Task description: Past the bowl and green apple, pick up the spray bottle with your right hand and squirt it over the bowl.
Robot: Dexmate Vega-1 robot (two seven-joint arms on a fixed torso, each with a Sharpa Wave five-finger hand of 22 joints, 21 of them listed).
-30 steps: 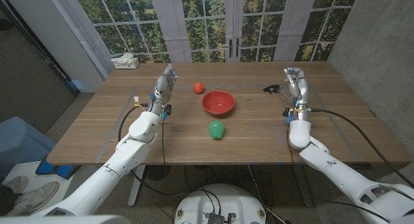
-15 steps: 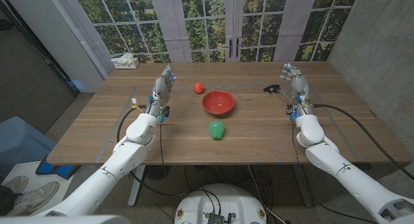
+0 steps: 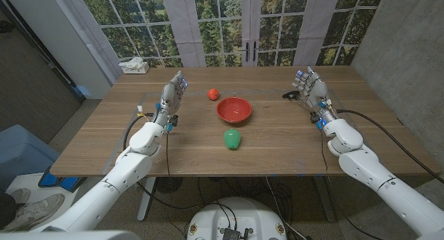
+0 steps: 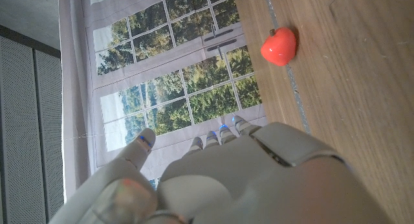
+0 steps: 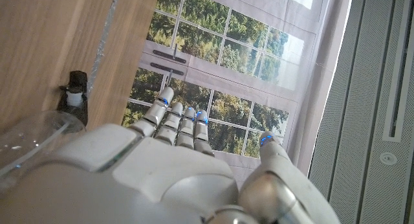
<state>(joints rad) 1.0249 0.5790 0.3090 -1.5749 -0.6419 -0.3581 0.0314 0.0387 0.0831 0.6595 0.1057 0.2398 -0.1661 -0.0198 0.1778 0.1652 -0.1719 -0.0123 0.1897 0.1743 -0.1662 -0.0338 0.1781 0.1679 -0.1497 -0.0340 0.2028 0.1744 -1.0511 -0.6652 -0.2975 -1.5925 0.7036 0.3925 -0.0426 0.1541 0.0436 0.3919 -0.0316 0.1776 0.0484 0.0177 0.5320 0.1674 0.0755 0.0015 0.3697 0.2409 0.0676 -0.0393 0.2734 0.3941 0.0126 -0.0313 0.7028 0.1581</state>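
While the right hand (image 3: 310, 87) is held up over the far right part of the wooden table (image 3: 277, 139), its fingers (image 3: 302, 78) are seen spread and extended, with nothing grasped. The spray bottle (image 3: 297, 96) is lying on its side just beside this hand, on its inner side toward the bowl; its black trigger head (image 5: 73, 88) is shown past the clear body (image 5: 39, 136) in the right wrist view. Whether the hand is touching the bottle cannot be told.

Further inward from the right hand, well apart from it, the red bowl (image 3: 234, 109) is found at the middle of the table. The green apple (image 3: 232, 138) is set just nearer the robot than the bowl. A small red fruit (image 3: 213, 94) is placed beyond the bowl, between it and the left hand (image 3: 174, 94), and is also seen ahead of that hand in the left wrist view (image 4: 279, 46).

The left hand is raised with fingers straight and apart, holding nothing. A white tissue box (image 3: 134, 66) is seen at the far corner beyond it.
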